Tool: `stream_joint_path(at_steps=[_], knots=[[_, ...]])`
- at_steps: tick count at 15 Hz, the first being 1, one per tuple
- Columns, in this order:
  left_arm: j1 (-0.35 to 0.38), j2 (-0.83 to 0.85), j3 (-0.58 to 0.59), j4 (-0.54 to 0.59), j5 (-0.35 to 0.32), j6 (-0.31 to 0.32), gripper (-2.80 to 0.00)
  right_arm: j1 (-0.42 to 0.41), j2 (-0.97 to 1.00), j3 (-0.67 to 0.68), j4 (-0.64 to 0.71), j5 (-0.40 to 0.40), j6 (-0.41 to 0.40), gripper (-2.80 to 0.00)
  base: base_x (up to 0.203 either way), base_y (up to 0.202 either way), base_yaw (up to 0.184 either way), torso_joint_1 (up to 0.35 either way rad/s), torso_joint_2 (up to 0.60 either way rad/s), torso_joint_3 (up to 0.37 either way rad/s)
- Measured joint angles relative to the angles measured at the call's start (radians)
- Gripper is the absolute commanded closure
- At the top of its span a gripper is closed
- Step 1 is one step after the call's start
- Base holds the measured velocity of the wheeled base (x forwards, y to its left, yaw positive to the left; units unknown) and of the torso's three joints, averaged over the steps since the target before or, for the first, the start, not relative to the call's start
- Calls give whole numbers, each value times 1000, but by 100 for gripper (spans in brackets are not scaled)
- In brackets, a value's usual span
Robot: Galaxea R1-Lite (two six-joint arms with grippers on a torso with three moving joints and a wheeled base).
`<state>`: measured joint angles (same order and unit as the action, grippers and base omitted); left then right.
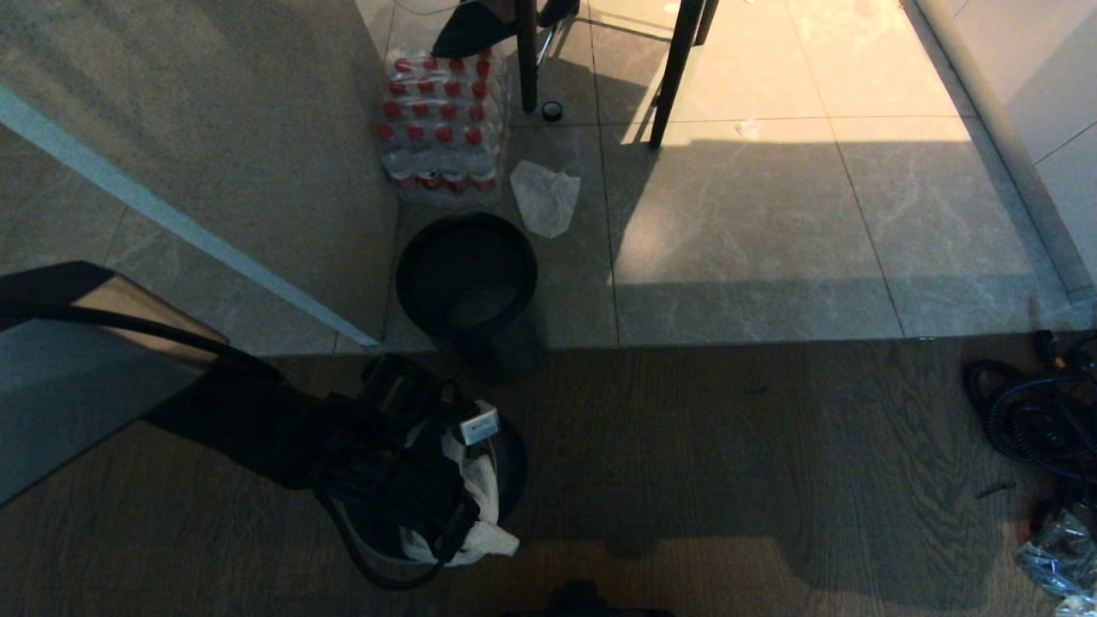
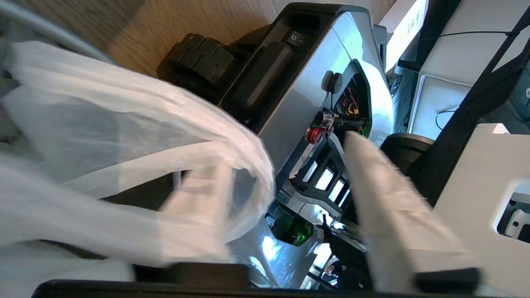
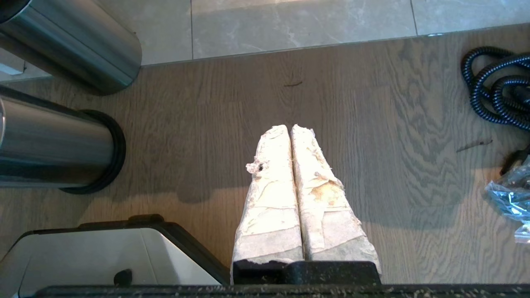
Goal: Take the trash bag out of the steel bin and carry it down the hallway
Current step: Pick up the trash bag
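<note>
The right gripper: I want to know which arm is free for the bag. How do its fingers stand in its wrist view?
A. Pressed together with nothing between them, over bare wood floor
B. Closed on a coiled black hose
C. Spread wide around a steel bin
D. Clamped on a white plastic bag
A: the right gripper shows its two taped fingers touching along their length, empty, above the wood floor.

Right gripper (image 3: 292, 129) fingers (image 3: 271, 186) pressed together above wood floor (image 3: 372, 124).
</note>
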<state>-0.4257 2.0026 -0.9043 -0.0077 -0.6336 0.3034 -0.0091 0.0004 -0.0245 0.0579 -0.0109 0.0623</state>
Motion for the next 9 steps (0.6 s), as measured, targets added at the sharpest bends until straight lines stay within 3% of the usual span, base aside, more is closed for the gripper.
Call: stream_joint_path(at_steps=[9], knots=[[6,-12,-19,0,1,-22,0,0,0,0,0,0,0,0,0,0,0,0,0,0]])
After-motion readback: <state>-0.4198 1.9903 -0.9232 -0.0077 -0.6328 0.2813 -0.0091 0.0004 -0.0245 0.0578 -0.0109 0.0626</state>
